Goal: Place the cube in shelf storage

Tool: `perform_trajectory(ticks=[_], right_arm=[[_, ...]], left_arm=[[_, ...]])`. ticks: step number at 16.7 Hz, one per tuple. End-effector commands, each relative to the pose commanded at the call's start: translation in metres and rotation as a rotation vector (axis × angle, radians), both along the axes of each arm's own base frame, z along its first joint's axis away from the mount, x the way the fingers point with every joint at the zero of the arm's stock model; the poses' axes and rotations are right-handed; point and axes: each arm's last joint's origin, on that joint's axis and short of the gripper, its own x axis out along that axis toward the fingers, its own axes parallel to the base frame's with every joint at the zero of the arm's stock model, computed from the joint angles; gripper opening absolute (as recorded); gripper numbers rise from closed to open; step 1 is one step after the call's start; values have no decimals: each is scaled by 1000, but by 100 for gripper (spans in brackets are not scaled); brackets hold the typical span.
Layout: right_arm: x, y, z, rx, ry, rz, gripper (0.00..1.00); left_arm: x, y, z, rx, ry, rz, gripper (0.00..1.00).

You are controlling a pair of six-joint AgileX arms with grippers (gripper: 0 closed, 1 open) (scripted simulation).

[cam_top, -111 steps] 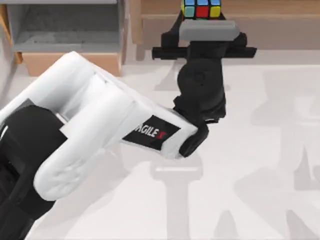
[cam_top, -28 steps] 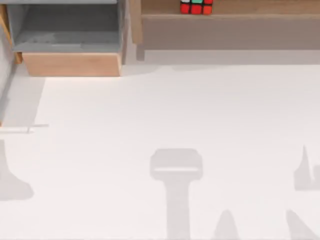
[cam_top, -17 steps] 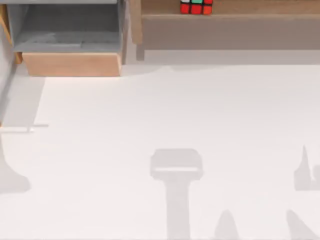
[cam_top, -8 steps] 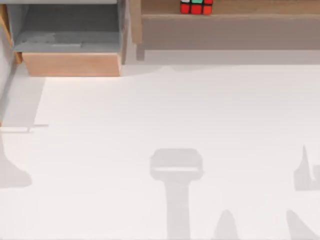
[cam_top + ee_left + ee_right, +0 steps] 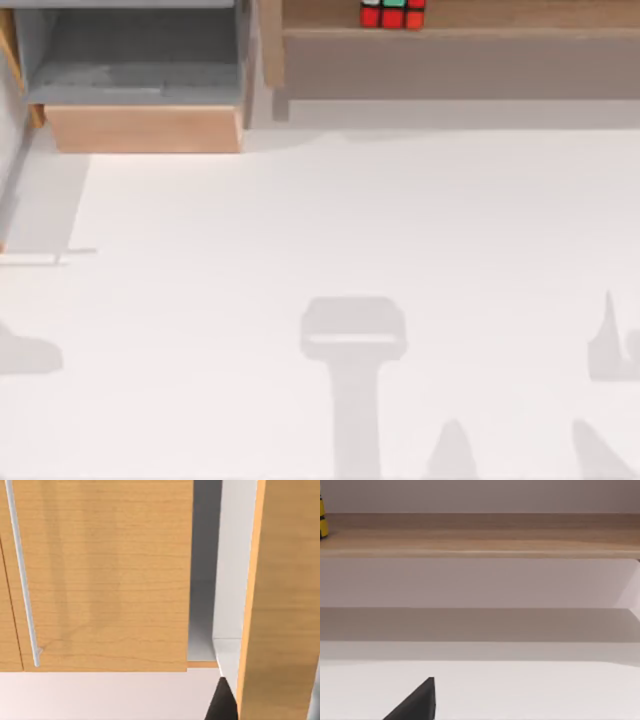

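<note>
The cube (image 5: pixel 392 14), showing red and green tiles in a black grid, rests on the tan plank of the shelf storage (image 5: pixel 470 38) at the back of the table, with nothing touching it. The right wrist view looks along the same shelf plank (image 5: pixel 485 542). A yellow and black sliver at that plank's end may be the cube (image 5: pixel 322 524). A black tip of my right gripper (image 5: pixel 417 704) pokes into that view, well short of the shelf. A black tip of my left gripper (image 5: pixel 220 704) appears in the left wrist view, close to a wooden panel.
A smaller grey-lined wooden box (image 5: pixel 140 128) stands at the back left. The left wrist view faces a light-wood door (image 5: pixel 105 580) with a thin metal handle (image 5: pixel 21 575) and a narrow gap beside it. Arm shadows lie across the white table (image 5: pixel 350 220).
Earlier my left arm held the cube at the shelf; it has let go and left the top view. The cube stays put. The shadow at the table's left edge has shifted slightly.
</note>
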Motion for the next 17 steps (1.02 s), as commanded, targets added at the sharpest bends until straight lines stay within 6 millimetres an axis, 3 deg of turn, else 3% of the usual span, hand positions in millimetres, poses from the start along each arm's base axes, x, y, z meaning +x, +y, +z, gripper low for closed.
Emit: perform_trajectory(ticks=[2,3,12,17], right_arm=[[0,0,0,0,0,0,100],[0,0,0,0,0,0,100],[0,0,0,0,0,0,100],[0,0,0,0,0,0,100]], left_arm=[[0,0,0,0,0,0,2],[0,0,0,0,0,0,0],[0,0,-4,-17,17,2,0],[40,1,-5,-12,16,-1,0]])
